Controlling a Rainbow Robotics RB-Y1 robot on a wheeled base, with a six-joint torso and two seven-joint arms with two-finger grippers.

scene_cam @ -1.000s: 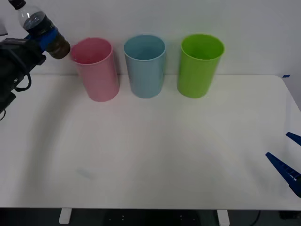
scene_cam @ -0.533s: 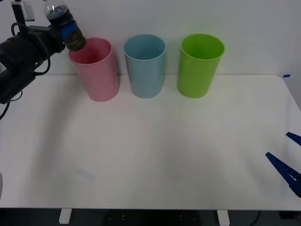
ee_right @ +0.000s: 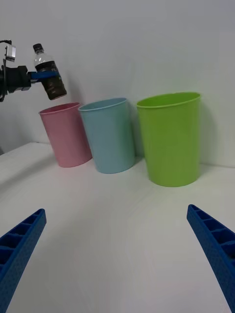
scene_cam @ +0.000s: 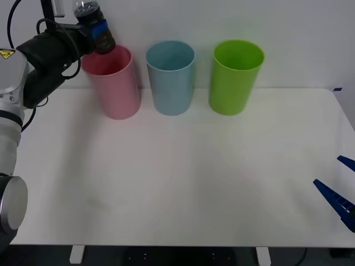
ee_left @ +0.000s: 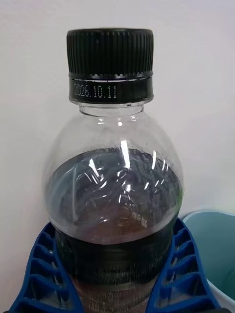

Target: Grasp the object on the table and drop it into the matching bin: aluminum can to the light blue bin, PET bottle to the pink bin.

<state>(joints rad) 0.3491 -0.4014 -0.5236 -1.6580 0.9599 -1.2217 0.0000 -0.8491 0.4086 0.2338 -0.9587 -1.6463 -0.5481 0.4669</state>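
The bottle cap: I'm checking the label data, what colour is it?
Black, with fine ribbing. The PET bottle cap shows best in the left wrist view.

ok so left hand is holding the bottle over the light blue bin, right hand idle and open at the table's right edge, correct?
Not quite: the left hand holds the bottle over the pink bin, not the light blue bin, as the front view shows. The rest holds: the right hand sits idle and open at the right edge of the table.
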